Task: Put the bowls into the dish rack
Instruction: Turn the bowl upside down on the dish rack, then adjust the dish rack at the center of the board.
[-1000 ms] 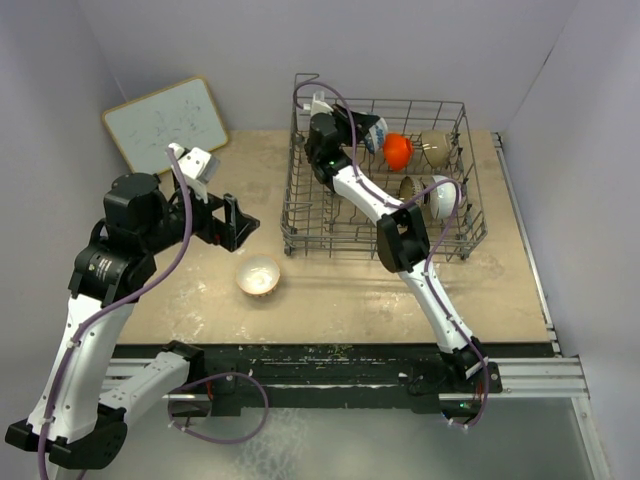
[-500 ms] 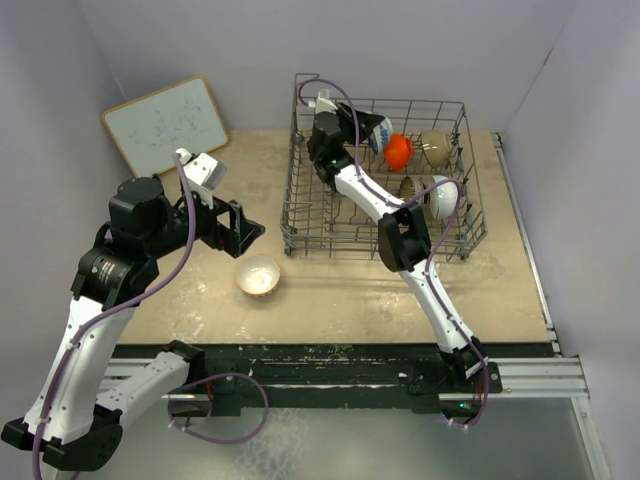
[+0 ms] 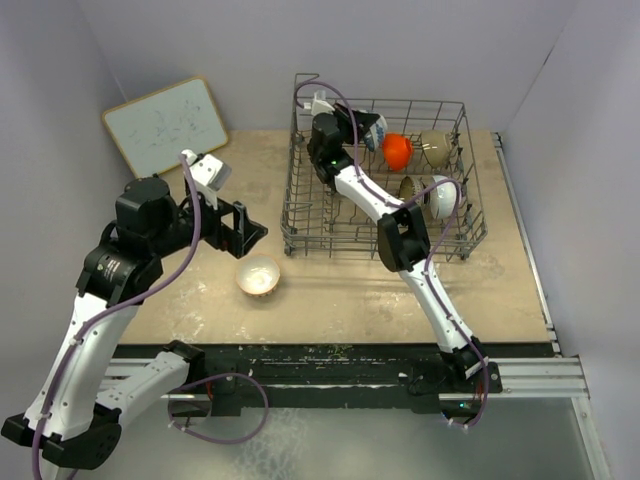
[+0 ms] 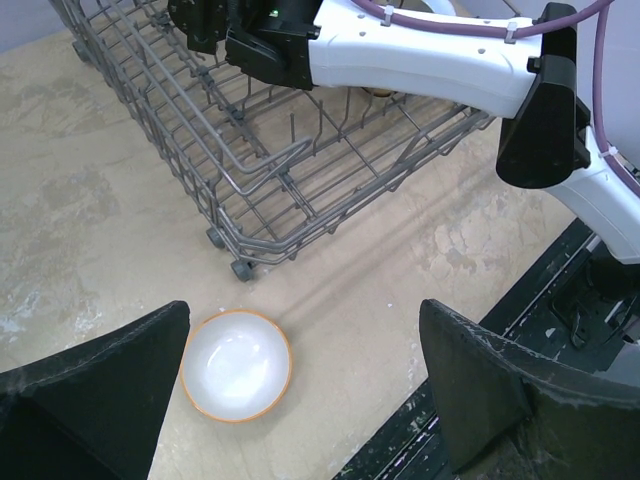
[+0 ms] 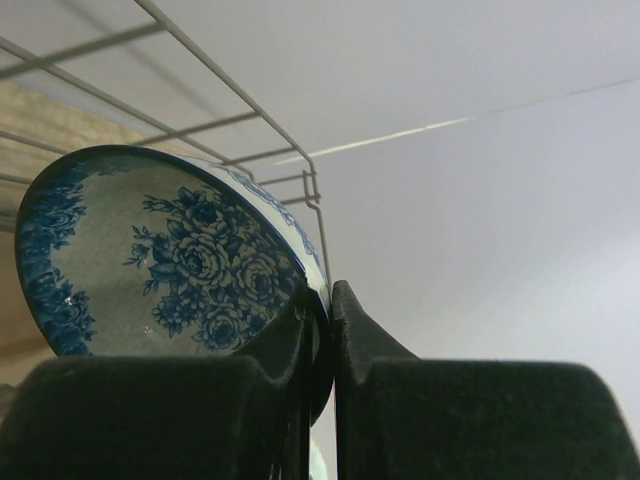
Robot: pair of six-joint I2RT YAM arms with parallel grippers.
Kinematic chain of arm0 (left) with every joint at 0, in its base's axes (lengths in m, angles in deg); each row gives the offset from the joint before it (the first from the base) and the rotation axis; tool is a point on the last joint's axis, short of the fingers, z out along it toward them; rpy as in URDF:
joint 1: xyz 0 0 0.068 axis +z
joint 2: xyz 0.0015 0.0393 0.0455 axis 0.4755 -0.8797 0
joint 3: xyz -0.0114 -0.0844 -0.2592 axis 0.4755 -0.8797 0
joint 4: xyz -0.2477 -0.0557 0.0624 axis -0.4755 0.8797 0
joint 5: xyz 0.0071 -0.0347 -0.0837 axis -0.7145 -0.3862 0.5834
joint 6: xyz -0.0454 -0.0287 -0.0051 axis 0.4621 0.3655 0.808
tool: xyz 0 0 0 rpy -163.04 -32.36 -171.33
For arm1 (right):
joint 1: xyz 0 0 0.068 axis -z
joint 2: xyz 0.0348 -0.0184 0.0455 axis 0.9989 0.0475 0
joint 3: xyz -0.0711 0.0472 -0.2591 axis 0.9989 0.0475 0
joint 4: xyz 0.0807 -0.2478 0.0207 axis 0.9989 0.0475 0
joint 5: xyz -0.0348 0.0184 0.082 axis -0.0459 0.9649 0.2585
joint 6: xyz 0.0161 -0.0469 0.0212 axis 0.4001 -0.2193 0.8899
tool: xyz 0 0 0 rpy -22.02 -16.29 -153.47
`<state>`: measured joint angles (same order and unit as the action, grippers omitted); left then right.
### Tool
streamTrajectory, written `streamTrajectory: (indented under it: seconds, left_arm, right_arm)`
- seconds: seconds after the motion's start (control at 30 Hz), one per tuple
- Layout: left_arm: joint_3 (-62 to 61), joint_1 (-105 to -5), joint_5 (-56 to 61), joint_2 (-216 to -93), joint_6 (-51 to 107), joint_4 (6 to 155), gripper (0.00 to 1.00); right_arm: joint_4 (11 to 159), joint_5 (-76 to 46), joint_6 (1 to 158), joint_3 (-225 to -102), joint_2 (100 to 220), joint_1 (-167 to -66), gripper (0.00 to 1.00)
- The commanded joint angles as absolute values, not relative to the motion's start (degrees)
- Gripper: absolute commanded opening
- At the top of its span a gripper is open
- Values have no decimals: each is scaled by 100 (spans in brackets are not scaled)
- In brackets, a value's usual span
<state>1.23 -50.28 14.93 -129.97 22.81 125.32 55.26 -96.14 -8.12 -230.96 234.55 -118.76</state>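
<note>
At rack's back-left corner, R pincer is clenched on the rim of the blue-&-white bowl, held tilted up by the back-wall wires of the dish rack. Wrist cam shows the rim nipped tight btwn both fingers, floral inside facing the lens.

Already standing in the rack: orange-red bowl, cream bowl, brownish bowl and white bowl, all right of the held one. No black bowl that I can make out.

L pincer hangs released, jaws wide, over the bench much higher than the tan-rimmed bowl. That one sits upright, apart from the rack's near-left corner and not yet touched.

Step in hand, I'd say: seating the blue bowl btwn tines. Next calls for lowering it on edge into a free slot left of the orange-red one, then letting go w/o knocking neighbours. L arm then needs to drop, straddle the tan rim & pinch. Rim is thin and glazed, so slip is likely if the grip is shallow
</note>
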Motion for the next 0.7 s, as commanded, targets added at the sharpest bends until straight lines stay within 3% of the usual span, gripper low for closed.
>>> streamTrajectory:
  seconds: [0.0,0.27,0.67]
  left_arm:
    - [49,-5055,1411,-13082,2153,12180,99]
    - [-110,-5048,1481,-13286,2378,11766,99]
    - [-344,-4908,1413,-14155,3187,10079,99]
  right_arm:
    - [6529,-9687,-126,-23218,23828,-11707,7]
    - [7873,-9266,1152,-23491,23749,-11698,7]
    - [9565,-7298,4337,-23122,21940,-11498,2]
